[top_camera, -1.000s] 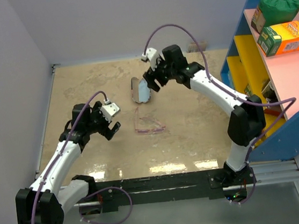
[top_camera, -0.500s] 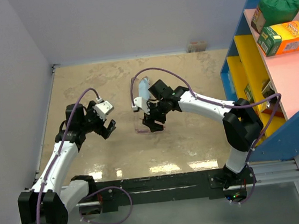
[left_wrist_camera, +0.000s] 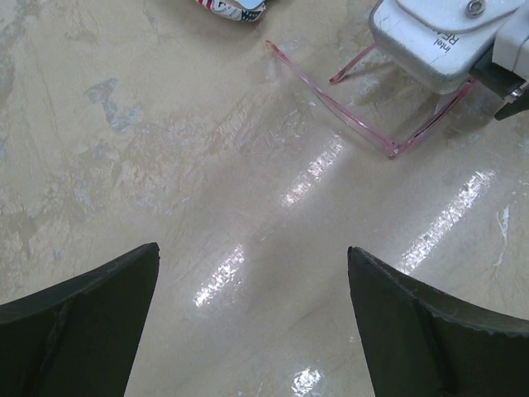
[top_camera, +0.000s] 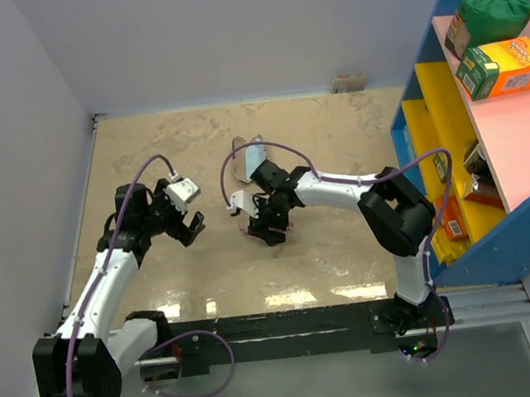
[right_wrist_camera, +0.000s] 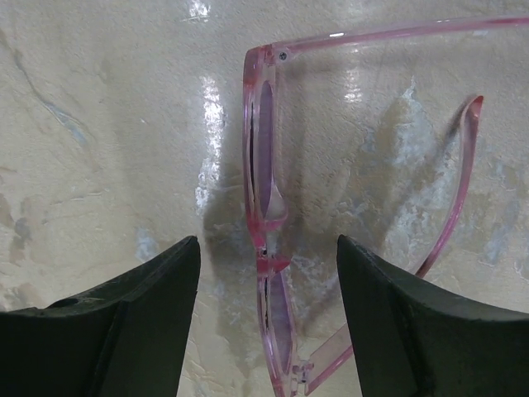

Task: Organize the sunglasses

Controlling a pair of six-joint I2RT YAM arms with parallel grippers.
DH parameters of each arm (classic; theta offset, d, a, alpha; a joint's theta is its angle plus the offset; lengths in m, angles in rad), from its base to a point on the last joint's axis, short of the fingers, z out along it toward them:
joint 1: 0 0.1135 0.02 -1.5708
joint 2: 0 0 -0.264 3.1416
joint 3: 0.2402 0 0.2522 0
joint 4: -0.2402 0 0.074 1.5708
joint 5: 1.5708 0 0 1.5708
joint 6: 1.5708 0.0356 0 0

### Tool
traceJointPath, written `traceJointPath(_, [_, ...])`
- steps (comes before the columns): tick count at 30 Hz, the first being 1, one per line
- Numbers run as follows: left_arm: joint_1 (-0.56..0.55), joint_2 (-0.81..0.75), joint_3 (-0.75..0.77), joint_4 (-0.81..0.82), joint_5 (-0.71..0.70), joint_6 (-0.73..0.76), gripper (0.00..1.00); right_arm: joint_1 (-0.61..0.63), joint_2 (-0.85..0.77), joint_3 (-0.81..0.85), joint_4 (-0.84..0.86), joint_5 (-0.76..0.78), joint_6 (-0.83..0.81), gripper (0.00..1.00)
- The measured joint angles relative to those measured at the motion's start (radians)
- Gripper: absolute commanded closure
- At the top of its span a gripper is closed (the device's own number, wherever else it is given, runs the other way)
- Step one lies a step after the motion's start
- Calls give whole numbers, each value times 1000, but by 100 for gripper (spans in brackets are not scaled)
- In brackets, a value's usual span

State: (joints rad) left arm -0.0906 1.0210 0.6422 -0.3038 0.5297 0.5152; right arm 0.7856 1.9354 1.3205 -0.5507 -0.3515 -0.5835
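Observation:
The pink-framed sunglasses [right_wrist_camera: 264, 207] lie unfolded on the beige table, arms spread. My right gripper [top_camera: 270, 225] is open and hangs right over them, its fingers [right_wrist_camera: 124, 322] either side of the front frame near the bridge, not closed on it. In the left wrist view the sunglasses [left_wrist_camera: 331, 95] lie ahead, partly under the right wrist camera. My left gripper [top_camera: 192, 228] is open and empty over bare table, left of the sunglasses. The flag-print case [top_camera: 249, 160] lies open just behind the right gripper, with light blue showing inside.
A blue, yellow and pink shelf unit [top_camera: 487, 125] stands at the right with a green bag [top_camera: 496, 1] and an orange box [top_camera: 509, 67] on top. Walls close the left and back. The case edge [left_wrist_camera: 231, 8] shows at the top of the left wrist view.
My right arm swung from the case at the back down and toward me to sit over the sunglasses. The left gripper shifted slightly left and stayed open.

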Motion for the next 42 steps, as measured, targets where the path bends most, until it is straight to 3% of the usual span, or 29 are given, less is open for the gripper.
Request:
traceJointPath(5, [3,1,0,0,5,0,0,5,4,0,7,14,-2,44])
traceJointPath(11, [5,9,0,0,10,1,0,6,4,0,10,13,-8,62])
traceJointPath(15, [5,9,0,0,12,0,0,6,3,0,10,7,-12,69])
traceJointPath(18, [5,13,0,0,15,1,0,6,2,0,10,-6,-13,69])
traceJointPath(22, [5,24,0,-1,17,1,0,6,1,0,8,-13,-15,62])
traceJointPath(29, [5,32,0,-1,22,2,0,6,-6,-6,13,-41,-19,65])
traceJointPath(36, [5,42,0,-6,33,2,0,6,-50,-13,22,-41,-21,96])
traceJointPath(42, [5,42,0,-6,39,2,0,6,-54,-14,24,-41,-22,100])
